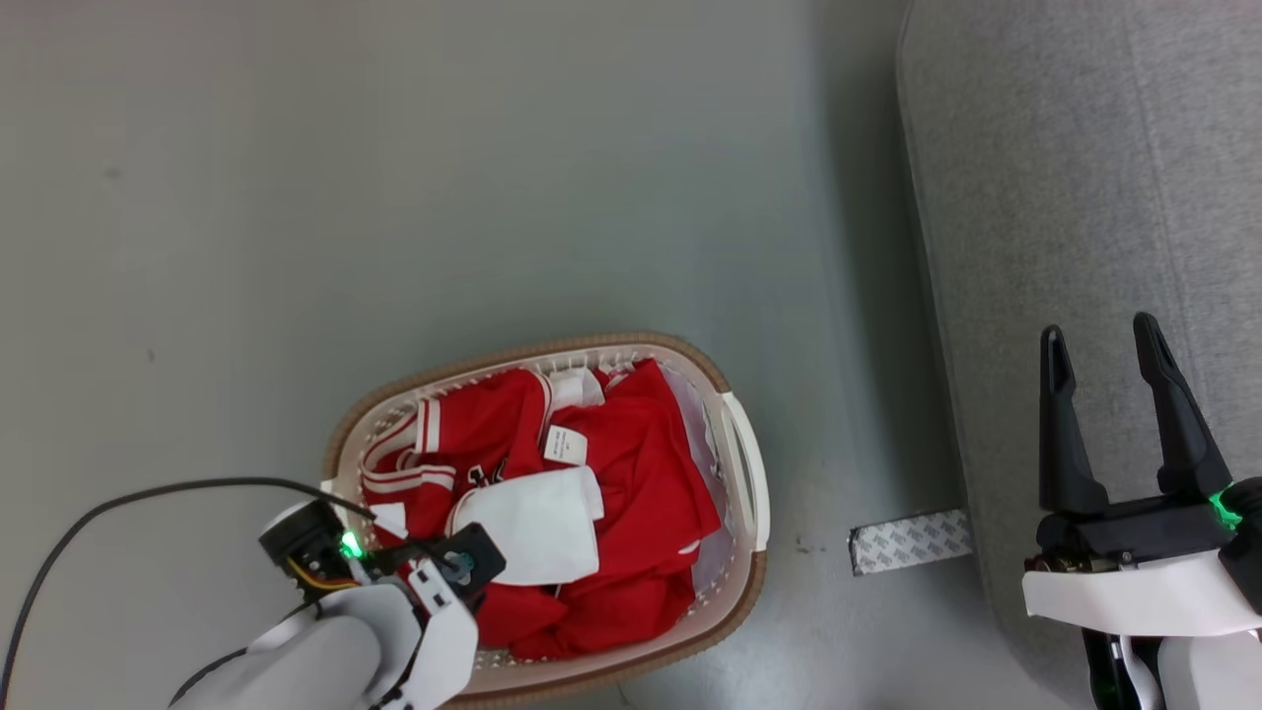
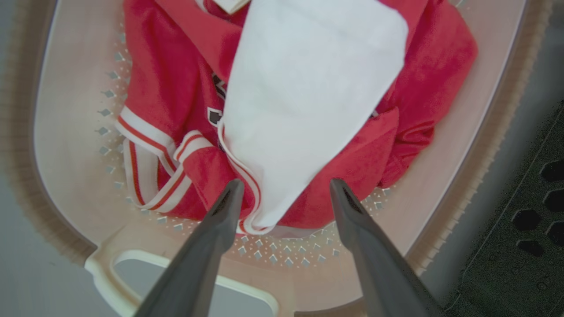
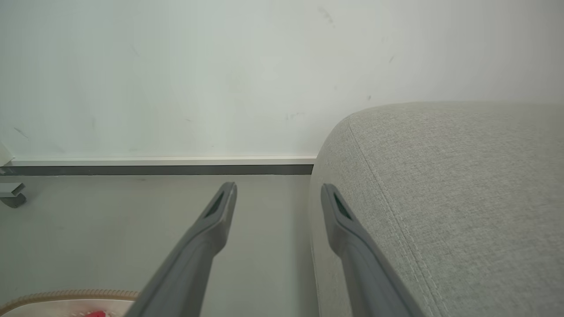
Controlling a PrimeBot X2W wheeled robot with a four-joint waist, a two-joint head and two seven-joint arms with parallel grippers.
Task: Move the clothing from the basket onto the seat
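Laundry transfer, before any garment is lifted. The clothing (image 1: 631, 463) lies heaped inside the basket (image 1: 746, 463), which stands on the floor (image 1: 493, 148) beside, but apart from, the seat (image 1: 1085, 197); nothing yet rests on the upholstery. A white cloth piece (image 1: 537, 523) lies uppermost on the red garments. The left gripper (image 2: 284, 187) hangs over the near end of the pile with its jaws spread wide and nothing between them; whether the tips touch the fabric cannot be told. The right gripper (image 1: 1099, 340) is likewise fully spread and empty, poised at the seat's edge. Handling, as a judgement: the fabric looks soft, light and limp, so it should bunch readily in a pinch, drape and trail when raised, and perhaps drag a neighbouring piece along with it. A raised fold makes the better hold, such as the tapered end of the white piece or the striped hem (image 2: 176, 149) next to it, not a flat span. Comparison of views: the head view gives the overall layout, with basket, seat and a tape strip (image 1: 909, 540) between them; the left wrist view resolves the stripes, the folds and the perforated basket wall close up; the right wrist view adds the seat's rounded corner and stitched seam against the wall (image 3: 176, 66) and baseboard (image 3: 158, 164).
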